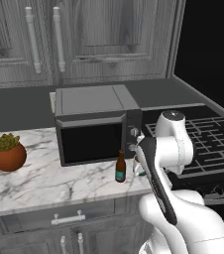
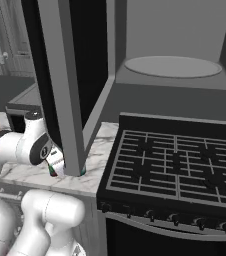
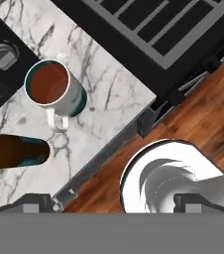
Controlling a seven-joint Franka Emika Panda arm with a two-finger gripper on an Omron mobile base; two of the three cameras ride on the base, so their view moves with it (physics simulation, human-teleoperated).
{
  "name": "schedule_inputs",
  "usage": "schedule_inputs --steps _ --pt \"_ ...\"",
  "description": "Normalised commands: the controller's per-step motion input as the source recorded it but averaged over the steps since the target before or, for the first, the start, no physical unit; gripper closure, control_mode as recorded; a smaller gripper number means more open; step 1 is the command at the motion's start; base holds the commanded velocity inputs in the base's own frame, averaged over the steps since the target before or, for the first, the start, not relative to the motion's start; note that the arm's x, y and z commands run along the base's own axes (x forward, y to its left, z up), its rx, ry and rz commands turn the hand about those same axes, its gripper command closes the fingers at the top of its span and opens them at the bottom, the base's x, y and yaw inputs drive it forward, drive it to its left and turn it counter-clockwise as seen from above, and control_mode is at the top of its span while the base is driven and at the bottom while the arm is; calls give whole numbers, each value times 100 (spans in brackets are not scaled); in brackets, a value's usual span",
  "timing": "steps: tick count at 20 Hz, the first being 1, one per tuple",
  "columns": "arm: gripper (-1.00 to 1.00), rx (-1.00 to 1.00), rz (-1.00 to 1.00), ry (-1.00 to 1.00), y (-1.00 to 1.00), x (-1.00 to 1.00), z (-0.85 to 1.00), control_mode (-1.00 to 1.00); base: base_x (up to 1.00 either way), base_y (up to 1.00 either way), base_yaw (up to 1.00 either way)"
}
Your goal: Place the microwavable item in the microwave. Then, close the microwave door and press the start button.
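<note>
The microwavable item, a white-grey mug (image 3: pixel 54 89) with a dark green band, stands upright on the marble counter with its handle toward the brown bottle (image 3: pixel 15 151). My gripper (image 3: pixel 113 203) is open and empty, looking straight down over the counter's front edge; the mug lies off to the upper left in the hand view, outside the fingers. A sliver of the mug (image 2: pixel 80 172) shows beside the door frame. Above the stove, the microwave (image 2: pixel 175 95) gapes open, its round turntable (image 2: pixel 172 66) bare. The microwave door (image 2: pixel 87 55) is swung out toward the arm.
A small dark box oven (image 1: pixel 91 131) with two knobs sits on the counter (image 1: pixel 44 183), the bottle (image 1: pixel 120 167) just before it. A potted plant (image 1: pixel 8 155) is at the far left. The black stove (image 2: pixel 170 160) adjoins the counter. Wooden floor (image 3: pixel 203 124) lies below the edge.
</note>
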Motion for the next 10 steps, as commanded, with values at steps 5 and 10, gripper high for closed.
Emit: schedule_inputs --steps 5,10 --pt "-100 15 -5 3 0 24 -37 -100 0 0 0" --pt "-100 12 0 0 0 38 -17 -100 0 0 0"
